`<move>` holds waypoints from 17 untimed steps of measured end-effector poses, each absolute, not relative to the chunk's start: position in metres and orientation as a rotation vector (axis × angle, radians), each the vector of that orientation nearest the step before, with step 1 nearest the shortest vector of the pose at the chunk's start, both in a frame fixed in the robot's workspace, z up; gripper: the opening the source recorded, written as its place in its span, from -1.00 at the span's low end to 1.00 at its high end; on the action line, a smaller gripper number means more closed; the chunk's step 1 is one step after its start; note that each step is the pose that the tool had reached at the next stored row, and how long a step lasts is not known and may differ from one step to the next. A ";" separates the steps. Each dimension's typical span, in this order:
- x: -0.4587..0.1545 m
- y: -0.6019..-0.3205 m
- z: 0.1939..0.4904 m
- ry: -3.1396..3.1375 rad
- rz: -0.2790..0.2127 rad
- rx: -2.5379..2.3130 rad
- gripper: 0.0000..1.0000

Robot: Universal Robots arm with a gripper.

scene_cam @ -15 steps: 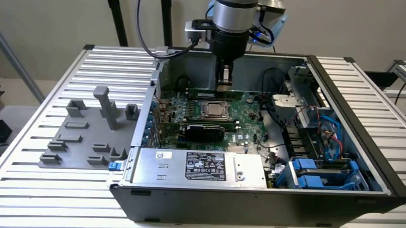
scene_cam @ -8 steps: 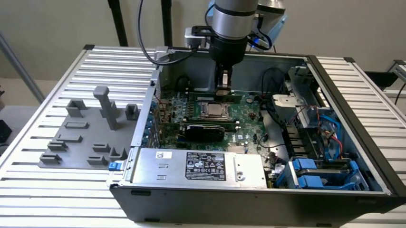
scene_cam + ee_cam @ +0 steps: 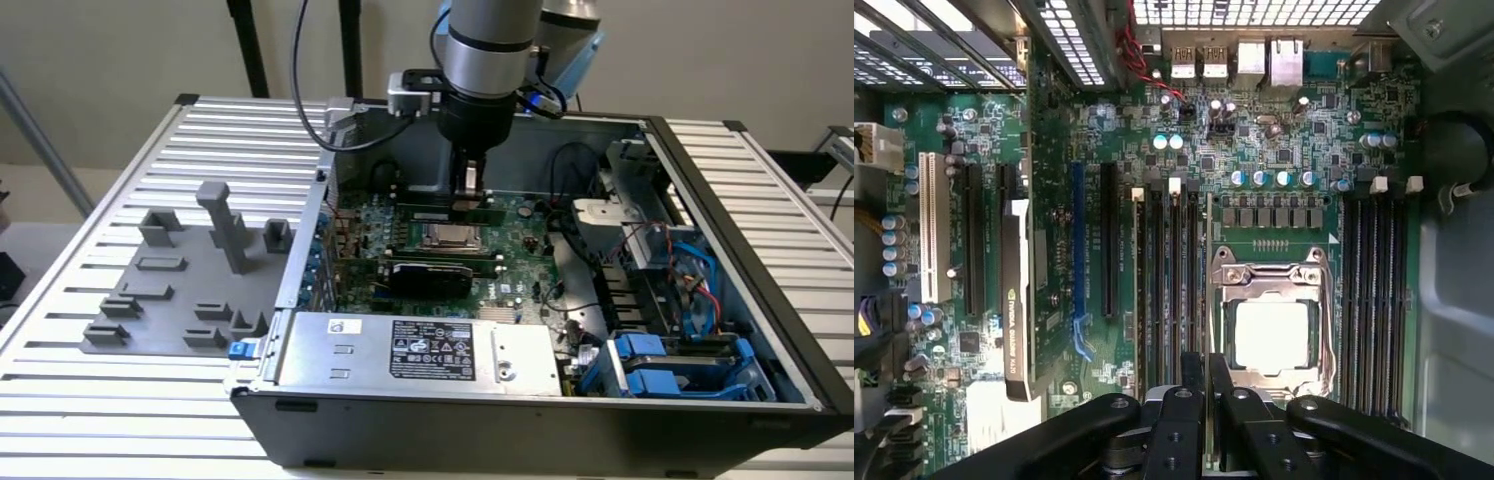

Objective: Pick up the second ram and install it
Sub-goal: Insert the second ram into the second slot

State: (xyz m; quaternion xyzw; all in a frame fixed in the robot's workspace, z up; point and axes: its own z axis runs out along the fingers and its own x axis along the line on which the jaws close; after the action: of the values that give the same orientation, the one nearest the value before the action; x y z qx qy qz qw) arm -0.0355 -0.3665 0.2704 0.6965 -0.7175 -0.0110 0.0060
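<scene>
Green second ram (image 3: pixel 451 213), partly hidden by the claw (image 3: pixel 466 205) clamped on it, stands beside the CPU socket (image 3: pixel 447 236).

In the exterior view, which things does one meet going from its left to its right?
Grey plastic fixture block with upright posts → black graphics card in the green motherboard → blue plastic drive caddies in the black case's corner.

Metal, plastic and circuit board

The case (image 3: pixel 747 260) was matt dark metal; the surface (image 3: pixel 80 180) ribbed, pale, satin metal. The board (image 3: pixel 1274 110) looked green and slightly glossy, the socket (image 3: pixel 1272 280) bright polished metal, the fingers (image 3: pixel 1189 400) smooth black plastic.
</scene>
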 end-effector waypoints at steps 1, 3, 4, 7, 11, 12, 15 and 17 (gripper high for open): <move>-0.036 -0.367 0.269 -2.245 -0.034 2.180 -0.73; -0.036 -0.367 0.265 -2.245 -0.035 2.180 -0.73; -0.036 -0.367 0.263 -2.245 -0.034 2.180 -0.73; -0.037 -0.368 0.258 -2.245 -0.034 2.180 -0.73; -0.038 -0.369 0.251 -2.245 -0.034 2.180 -0.73; -0.038 -0.369 0.249 -2.245 -0.034 2.180 -0.73; -0.039 -0.371 0.243 -2.245 -0.034 2.180 -0.73; -0.039 -0.372 0.240 -2.246 -0.034 2.180 -0.73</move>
State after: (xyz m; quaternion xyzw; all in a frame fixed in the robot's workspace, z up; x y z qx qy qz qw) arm -0.0390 -0.3720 0.2396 0.6965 -0.7175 -0.0110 0.0060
